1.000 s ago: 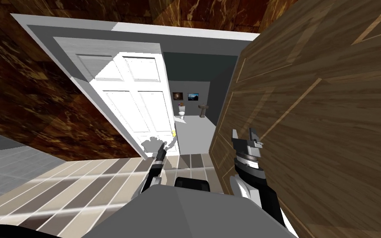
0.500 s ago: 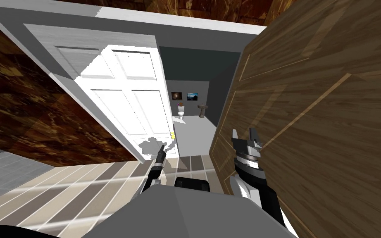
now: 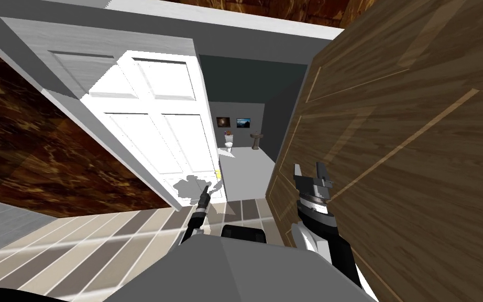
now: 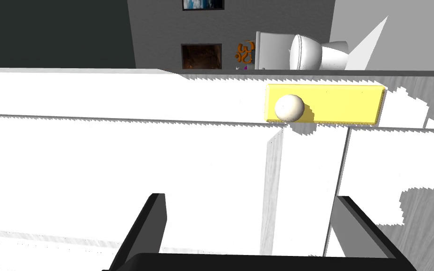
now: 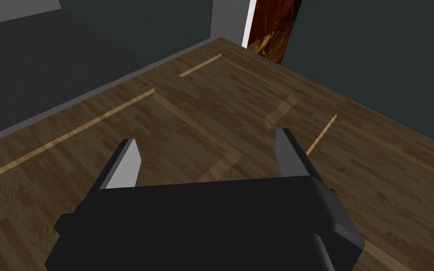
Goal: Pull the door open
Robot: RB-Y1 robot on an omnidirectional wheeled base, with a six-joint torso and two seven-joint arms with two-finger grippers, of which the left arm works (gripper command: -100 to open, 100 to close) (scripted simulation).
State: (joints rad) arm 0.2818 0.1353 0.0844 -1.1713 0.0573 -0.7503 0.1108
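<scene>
Bathroom beyond white door; view moved closer since before; left hand spread near knob; right hand spread.

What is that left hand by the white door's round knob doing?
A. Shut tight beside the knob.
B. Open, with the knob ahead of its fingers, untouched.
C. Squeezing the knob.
B: in the left wrist view the left gripper has its fingers wide apart, and the round knob on its yellow plate lies beyond their tips.
</scene>
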